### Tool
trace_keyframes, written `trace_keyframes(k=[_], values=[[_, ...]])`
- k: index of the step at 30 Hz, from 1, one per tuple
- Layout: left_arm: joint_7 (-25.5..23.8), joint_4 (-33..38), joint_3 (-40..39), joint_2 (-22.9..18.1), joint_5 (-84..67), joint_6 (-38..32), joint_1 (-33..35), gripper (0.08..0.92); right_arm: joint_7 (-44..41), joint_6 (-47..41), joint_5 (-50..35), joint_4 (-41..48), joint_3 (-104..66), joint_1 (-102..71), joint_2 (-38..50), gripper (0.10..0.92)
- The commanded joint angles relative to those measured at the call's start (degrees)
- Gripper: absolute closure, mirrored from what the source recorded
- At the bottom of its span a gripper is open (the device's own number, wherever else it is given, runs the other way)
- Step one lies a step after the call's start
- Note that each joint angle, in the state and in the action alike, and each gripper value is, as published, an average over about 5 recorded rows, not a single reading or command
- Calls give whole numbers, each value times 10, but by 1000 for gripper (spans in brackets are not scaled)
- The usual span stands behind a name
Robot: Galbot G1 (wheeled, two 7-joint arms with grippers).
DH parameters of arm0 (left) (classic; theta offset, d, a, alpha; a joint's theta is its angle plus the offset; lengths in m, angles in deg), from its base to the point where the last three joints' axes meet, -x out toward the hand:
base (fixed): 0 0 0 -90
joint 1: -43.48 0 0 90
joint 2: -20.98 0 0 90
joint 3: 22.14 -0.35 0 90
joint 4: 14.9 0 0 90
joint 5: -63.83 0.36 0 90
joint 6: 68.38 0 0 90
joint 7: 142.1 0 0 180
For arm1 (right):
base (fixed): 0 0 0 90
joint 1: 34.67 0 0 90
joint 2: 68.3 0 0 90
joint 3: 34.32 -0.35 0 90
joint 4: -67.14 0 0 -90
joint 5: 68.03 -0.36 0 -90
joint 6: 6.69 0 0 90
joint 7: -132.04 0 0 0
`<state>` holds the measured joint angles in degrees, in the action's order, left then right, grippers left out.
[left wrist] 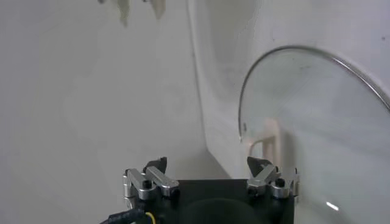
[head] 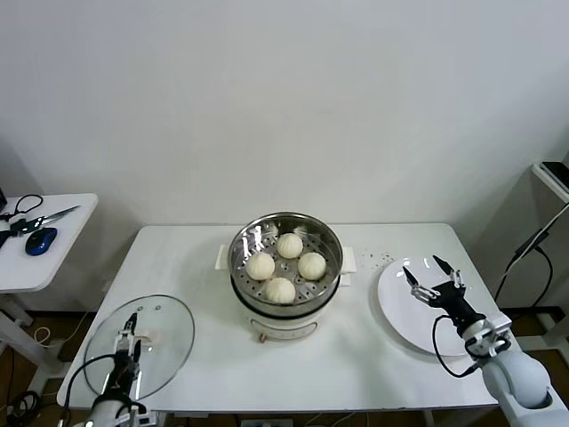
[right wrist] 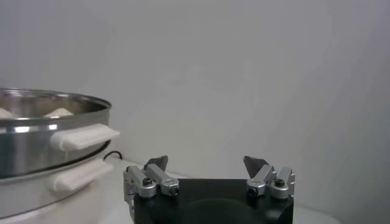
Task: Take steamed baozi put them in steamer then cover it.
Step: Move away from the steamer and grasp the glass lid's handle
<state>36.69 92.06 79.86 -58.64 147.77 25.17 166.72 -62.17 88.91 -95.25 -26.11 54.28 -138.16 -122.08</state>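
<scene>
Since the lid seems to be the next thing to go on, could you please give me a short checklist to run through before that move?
1. All four baozi in the steamer: ok.
2. Plate bare of buns: ok.
3. Glass lid lying on the table, reachable by the left gripper: ok.
4. Left fingers open over the lid handle: ok.
5. Right gripper open, holding nothing, away from the steamer: ok.
6. Lid handle lined up between the fingers: cannot tell.

No text, label, brand or number can be read anywhere; the steamer base front (a small knob, perhaps marked) is too small to tell.
</scene>
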Motion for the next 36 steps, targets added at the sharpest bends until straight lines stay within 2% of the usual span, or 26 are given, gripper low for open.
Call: trace_keyframes(k=[1, 15, 24, 36], values=[[40, -91, 0, -1, 8, 0, -49, 177, -1, 0, 22, 9, -11, -8, -13, 203], [71, -158, 0, 17, -34, 3, -122, 177, -4, 6, 44, 16, -13, -11, -14, 203], [73, -179, 0, 21, -54, -22, -132, 198, -8, 11, 62, 18, -14, -14, -23, 203], [78, -170, 2, 22, -76, -33, -120, 528, -12, 16, 77, 24, -15, -11, -30, 203]])
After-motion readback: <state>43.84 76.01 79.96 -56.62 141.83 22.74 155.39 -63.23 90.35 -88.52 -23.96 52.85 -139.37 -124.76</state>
